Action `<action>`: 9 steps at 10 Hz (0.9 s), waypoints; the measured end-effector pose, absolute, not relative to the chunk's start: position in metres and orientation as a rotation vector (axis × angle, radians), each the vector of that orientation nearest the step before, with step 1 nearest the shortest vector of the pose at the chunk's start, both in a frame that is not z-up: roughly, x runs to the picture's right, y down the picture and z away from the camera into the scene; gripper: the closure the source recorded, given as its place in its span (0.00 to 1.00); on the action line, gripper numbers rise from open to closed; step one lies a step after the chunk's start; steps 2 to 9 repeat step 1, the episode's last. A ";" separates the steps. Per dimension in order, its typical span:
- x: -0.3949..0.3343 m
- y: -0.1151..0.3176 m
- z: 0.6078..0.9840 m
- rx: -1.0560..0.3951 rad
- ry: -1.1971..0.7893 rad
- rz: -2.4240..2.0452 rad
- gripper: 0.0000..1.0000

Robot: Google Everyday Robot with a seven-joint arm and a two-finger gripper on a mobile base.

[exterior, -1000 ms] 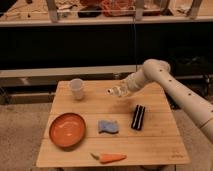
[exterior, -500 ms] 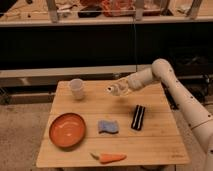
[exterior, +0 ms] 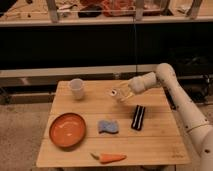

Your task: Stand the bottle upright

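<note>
The small white bottle (exterior: 115,93) is held off the wooden table (exterior: 155,145), lying sideways with its capped end pointing left. My gripper (exterior: 121,93) is over the table's back middle and is closed around the bottle's body. The white arm (exterior: 172,95) reaches in from the right. The bottle hangs well above the tabletop, right of the translucent white cup (exterior: 76,88) and behind the black rectangular bar (exterior: 138,117).
An orange plate (exterior: 67,130) sits at the front left. A blue sponge (exterior: 108,126) lies mid-table and a carrot (exterior: 110,158) lies near the front edge. A dark shelf unit stands behind the table.
The arm's elbow has swung to the right. The gripper and bottle stayed near the same spot over the table's back middle, lifting slightly and then dropping a little.
</note>
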State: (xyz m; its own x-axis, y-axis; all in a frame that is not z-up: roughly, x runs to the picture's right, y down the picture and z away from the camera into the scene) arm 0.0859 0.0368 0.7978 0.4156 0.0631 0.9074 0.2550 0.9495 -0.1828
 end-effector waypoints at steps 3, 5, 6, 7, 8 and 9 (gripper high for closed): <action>0.084 0.043 0.789 -0.305 -1.168 -0.128 0.72; 0.084 0.043 0.789 -0.305 -1.168 -0.128 0.72; 0.084 0.043 0.789 -0.305 -1.168 -0.128 0.72; 0.084 0.043 0.789 -0.305 -1.168 -0.128 0.72; 0.084 0.043 0.789 -0.305 -1.168 -0.128 0.72; 0.084 0.043 0.789 -0.305 -1.168 -0.128 0.72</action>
